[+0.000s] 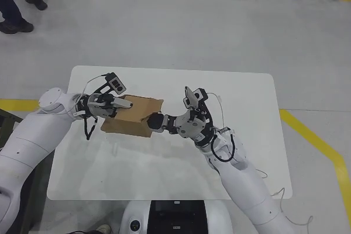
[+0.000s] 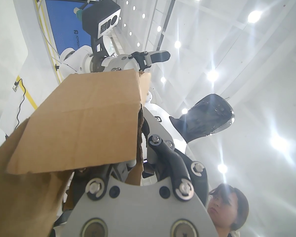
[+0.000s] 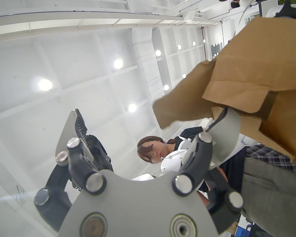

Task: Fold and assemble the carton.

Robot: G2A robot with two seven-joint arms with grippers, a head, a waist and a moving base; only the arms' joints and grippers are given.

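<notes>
Two pincers, one brown carton (image 1: 131, 115) between them over one white table (image 1: 164, 169)
Top view: left pincer (image 1: 120, 103) pinches one carton end, right pincer (image 1: 154, 121) sits at the opposite end. Left wrist view: cardboard runs between its fingers. Right wrist view: fingers spread, one (image 3: 224, 124) touching a flap

A white table (image 1: 164, 169) stands on grey floor (image 1: 222, 35). A yellow floor line (image 1: 326, 147) runs past at four o'clock. Round ceiling lights (image 2: 254, 15) glare overhead.
</notes>
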